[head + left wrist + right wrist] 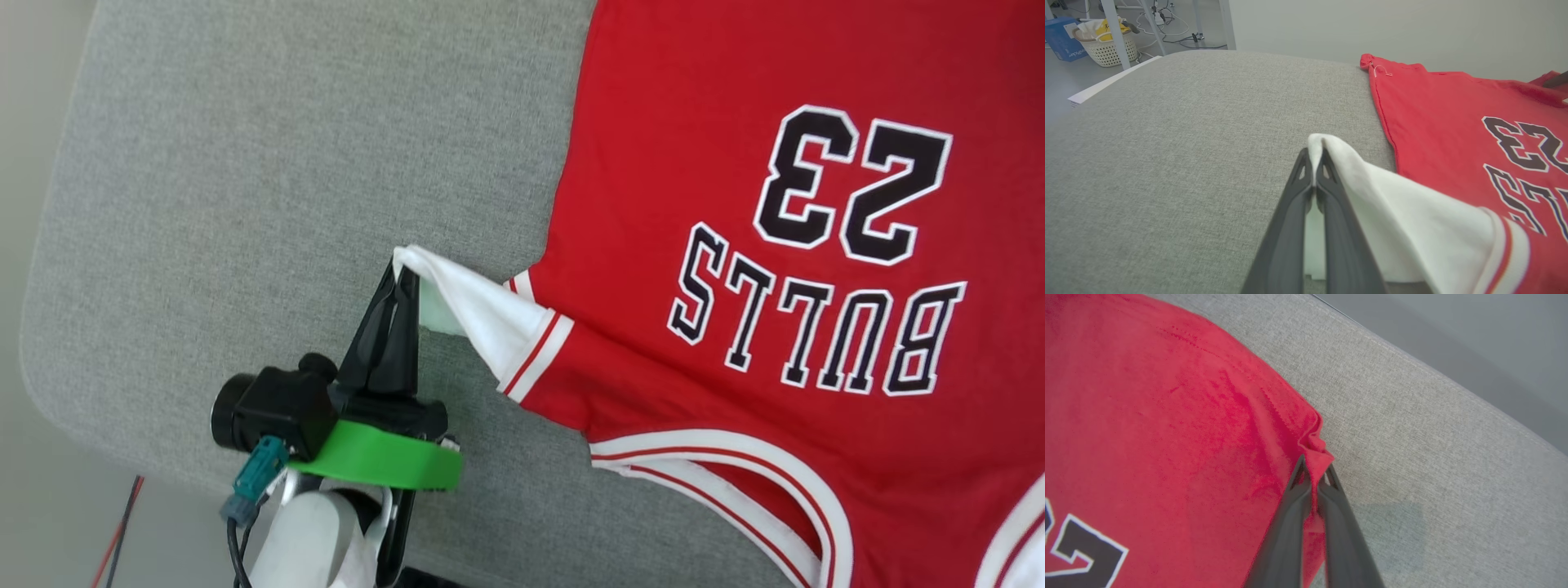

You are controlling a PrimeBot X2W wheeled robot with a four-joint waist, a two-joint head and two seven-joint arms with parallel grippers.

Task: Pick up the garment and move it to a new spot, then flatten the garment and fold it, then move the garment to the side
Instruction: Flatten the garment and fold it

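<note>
Garment (718,73) sleeve edge pinched in left tool (406,276), hem corner in right tool (1314,467); cushion (286,163) spreads leftward.

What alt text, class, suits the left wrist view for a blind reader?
The left gripper pinches the white sleeve of a red shirt lying on a grey padded table. A basket stands on the floor behind.

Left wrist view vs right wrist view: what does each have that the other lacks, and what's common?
Left wrist: left claw shut on the white sleeve; a white basket and a blue box on the floor behind.
Right wrist: close-up of the right claw shut on a bunched red corner.
Both: the red garment with black numerals, lying on the grey surface.
</note>
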